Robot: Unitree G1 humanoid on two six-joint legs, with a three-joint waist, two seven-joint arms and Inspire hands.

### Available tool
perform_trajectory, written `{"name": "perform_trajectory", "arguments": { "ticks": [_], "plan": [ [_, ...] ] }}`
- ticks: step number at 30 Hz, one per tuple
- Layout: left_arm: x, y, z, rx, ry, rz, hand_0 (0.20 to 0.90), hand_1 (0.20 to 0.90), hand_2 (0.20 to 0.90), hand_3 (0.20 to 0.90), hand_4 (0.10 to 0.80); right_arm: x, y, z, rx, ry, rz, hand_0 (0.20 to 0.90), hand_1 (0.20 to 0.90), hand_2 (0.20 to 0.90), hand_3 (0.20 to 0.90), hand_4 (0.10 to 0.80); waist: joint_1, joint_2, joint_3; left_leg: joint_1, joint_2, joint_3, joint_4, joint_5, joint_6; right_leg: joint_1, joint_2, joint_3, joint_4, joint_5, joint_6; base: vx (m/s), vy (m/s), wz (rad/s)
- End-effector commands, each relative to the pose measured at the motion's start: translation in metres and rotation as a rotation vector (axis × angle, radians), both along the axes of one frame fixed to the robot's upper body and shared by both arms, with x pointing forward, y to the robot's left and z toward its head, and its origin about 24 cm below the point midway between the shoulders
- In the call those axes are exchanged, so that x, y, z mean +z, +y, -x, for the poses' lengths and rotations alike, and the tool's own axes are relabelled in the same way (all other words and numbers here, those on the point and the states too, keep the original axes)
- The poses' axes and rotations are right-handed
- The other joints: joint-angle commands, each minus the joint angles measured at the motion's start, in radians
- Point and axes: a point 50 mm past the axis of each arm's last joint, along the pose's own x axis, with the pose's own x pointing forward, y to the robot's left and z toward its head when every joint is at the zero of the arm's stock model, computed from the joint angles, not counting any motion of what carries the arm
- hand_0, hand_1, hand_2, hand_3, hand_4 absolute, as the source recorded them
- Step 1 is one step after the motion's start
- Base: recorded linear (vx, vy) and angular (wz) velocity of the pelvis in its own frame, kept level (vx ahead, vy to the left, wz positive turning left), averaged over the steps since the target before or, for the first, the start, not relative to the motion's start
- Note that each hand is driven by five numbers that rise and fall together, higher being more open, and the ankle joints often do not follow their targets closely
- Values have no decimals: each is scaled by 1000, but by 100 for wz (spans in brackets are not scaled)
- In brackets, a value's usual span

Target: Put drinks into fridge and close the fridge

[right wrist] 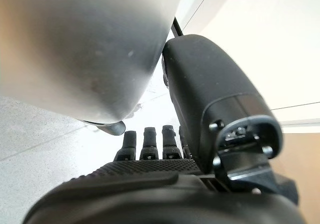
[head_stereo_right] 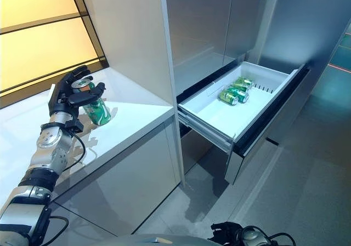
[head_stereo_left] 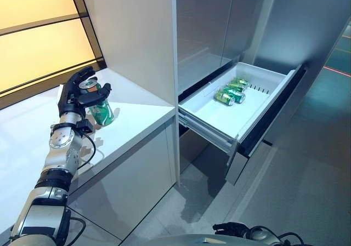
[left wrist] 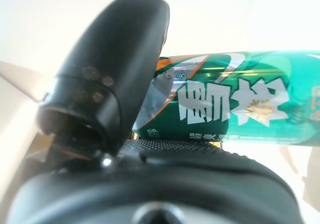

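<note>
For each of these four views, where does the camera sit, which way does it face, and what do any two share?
Left eye view: head, looking down at counter and open fridge drawer; left arm shows.
Right eye view: same scene from slightly aside.
Left wrist view: along left hand, open round green can.
Right wrist view: along right hand, holding nothing.
Shared: the green can shows in both eye views and the left wrist view.

Warm backlit wall panel point(head_stereo_left: 33, 38) glows at far left, the brightest source. White worktop point(head_stereo_left: 137, 112) washes out with glare near it. Fridge drawer point(head_stereo_left: 241, 106) is evenly lit and casts a soft shadow on the grey floor point(head_stereo_left: 307, 169) below. Left wrist view: background overexposed, left hand point(left wrist: 107, 79) blurred up close, can point(left wrist: 240, 109) soft. Right wrist view: near surfaces out of focus.
</note>
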Motion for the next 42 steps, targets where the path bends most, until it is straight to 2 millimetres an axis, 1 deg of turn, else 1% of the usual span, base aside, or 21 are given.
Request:
{"name": "perform_trajectory", "arguments": {
  "ticks": [1, 5, 9, 11, 12, 15, 16, 17, 19, 21, 23, 26, 27, 29, 31, 32, 33, 34, 35, 39, 42],
  "plan": [
    [88, -13, -16, -72, -401, -6, 300, 300, 300, 200, 100, -5, -13, 30, 59, 107, 50, 900, 900, 900, 900, 800, -2, -4, -19, 14, -80, 39, 8, -116, 80, -53, -43, 36, 108, -32, 57, 0, 0, 0],
    [95, -20, -16, -108, -430, -12, 300, 300, 300, 200, 100, -3, -12, 21, 19, 62, 40, 900, 900, 900, 900, 800, 0, -4, -18, 15, -80, 36, 8, -115, 80, -51, -42, 36, 107, -31, 55, 0, 0, 0],
    [109, -33, -15, -172, -489, -24, 300, 300, 300, 200, 100, 1, -10, 3, -49, -31, -6, 900, 900, 900, 900, 800, 1, -5, -19, 17, -80, 32, 8, -115, 80, -47, -40, 39, 104, -30, 52, 0, 0, 0],
    [121, -42, -13, -211, -537, -37, 300, 300, 300, 200, 100, 5, -5, -10, -86, -101, -49, 900, 900, 900, 900, 800, 2, -5, -19, 17, -79, 32, 8, -115, 79, -45, -40, 38, 101, -27, 51, 0, 0, 0],
    [133, -53, -10, -249, -592, -53, 300, 300, 300, 200, 100, 11, 1, -27, -103, -183, -92, 900, 900, 900, 900, 800, 2, -6, -19, 17, -78, 33, 8, -114, 78, -45, -40, 38, 100, -26, 50, -33, -27, -1],
    [154, -70, -2, -303, -692, -86, 300, 300, 300, 200, 100, 26, 17, -57, -61, -340, -149, 900, 900, 900, 900, 800, 0, -6, -18, 15, -77, 32, 8, -113, 78, -45, -39, 40, 98, -25, 48, -38, -25, -1],
    [155, -70, -2, -305, -696, -87, 300, 300, 300, 200, 100, 27, 18, -58, -56, -349, -151, 900, 900, 900, 900, 800, 0, -6, -18, 15, -77, 32, 8, -112, 78, -45, -39, 40, 97, -25, 48, -47, -25, -3],
    [167, -80, 3, -333, -754, -110, 300, 300, 300, 200, 100, 39, 28, -75, -17, -438, -186, 900, 900, 900, 900, 800, -3, -7, -18, 13, -76, 34, 8, -111, 76, -46, -39, 41, 95, -23, 48, -48, -26, -3],
    [181, -93, 13, -365, -823, -145, 300, 300, 300, 200, 100, 63, 48, -97, 23, -548, -252, 900, 900, 900, 900, 800, -10, -10, -16, 11, -76, 36, 8, -110, 75, -49, -38, 44, 94, -22, 48, -59, -35, -2],
    [189, -104, 23, -396, -883, -180, 300, 300, 300, 200, 100, 86, 67, -109, 39, -634, -346, 900, 900, 900, 900, 800, -18, -12, -12, 9, -76, 36, 8, -107, 75, -51, -37, 50, 92, -21, 48, -57, -36, -1],
    [195, -112, 33, -432, -934, -214, 300, 300, 300, 200, 100, 112, 79, -119, 73, -730, -438, 900, 900, 900, 900, 800, -25, -14, -8, 8, -76, 38, 8, -106, 75, -51, -35, 55, 90, -20, 48, -56, -35, 1],
    [202, -120, 43, -476, -981, -258, 300, 300, 300, 200, 100, 145, 84, -130, 120, -839, -543, 900, 900, 900, 900, 800, -30, -16, -7, 6, -76, 41, 8, -105, 74, -52, -32, 61, 85, -19, 51, -46, -32, -2],
    [205, -122, 47, -495, -995, -269, 300, 300, 300, 200, 100, 159, 84, -134, 138, -882, -576, 900, 900, 900, 900, 800, -31, -17, -7, 5, -76, 42, 8, -105, 73, -53, -31, 64, 83, -18, 52, -50, -39, -7],
    [209, -125, 53, -533, -1015, -296, 300, 300, 300, 200, 100, 198, 83, -144, 178, -993, -659, 900, 900, 900, 900, 800, -32, -18, -6, 4, -74, 45, 8, -103, 71, -53, -29, 69, 81, -16, 55, -50, -38, -6],
    [210, -127, 56, -548, -1022, -310, 300, 300, 300, 200, 100, 215, 83, -148, 192, -1037, -695, 900, 900, 900, 900, 800, -33, -18, -5, 4, -74, 47, 8, -102, 71, -53, -28, 71, 80, -14, 56, -35, -29, -4],
    [209, -127, 57, -575, -1024, -322, 300, 300, 300, 200, 100, 245, 83, -156, 218, -1122, -738, 900, 900, 900, 900, 800, -32, -19, -8, 3, -73, 48, 8, -100, 69, -54, -27, 72, 77, -11, 56, -32, -32, -4],
    [208, -127, 58, -582, -1025, -325, 300, 300, 300, 200, 100, 254, 83, -158, 227, -1147, -747, 900, 900, 900, 900, 800, -32, -19, -8, 3, -73, 48, 8, -100, 69, -54, -26, 73, 76, -10, 56, -38, -39, -8],
    [208, -128, 58, -596, -1024, -333, 300, 300, 300, 200, 100, 268, 83, -161, 238, -1187, -771, 900, 900, 900, 900, 800, -32, -19, -8, 3, -72, 49, 8, -99, 69, -54, -26, 74, 76, -9, 55, -33, -31, -15],
    [207, -128, 59, -616, -1023, -336, 300, 300, 300, 200, 100, 290, 83, -165, 261, -1252, -789, 900, 900, 900, 900, 800, -31, -19, -10, 2, -70, 51, 8, -98, 67, -54, -25, 75, 74, -8, 54, -35, -33, -16],
    [206, -130, 60, -669, -1011, -352, 300, 300, 300, 200, 100, 331, 86, -168, 302, -1368, -864, 900, 900, 900, 900, 800, -30, -20, -14, 2, -68, 54, 8, -97, 67, -54, -22, 80, 70, -5, 51, -27, -28, -8],
    [206, -135, 61, -704, -1000, -363, 300, 300, 300, 200, 100, 347, 89, -166, 317, -1410, -900, 900, 900, 900, 900, 800, -29, -22, -16, 3, -66, 56, 8, -97, 68, -52, -21, 82, 67, -3, 50, -13, -20, -2]
  ]
}}
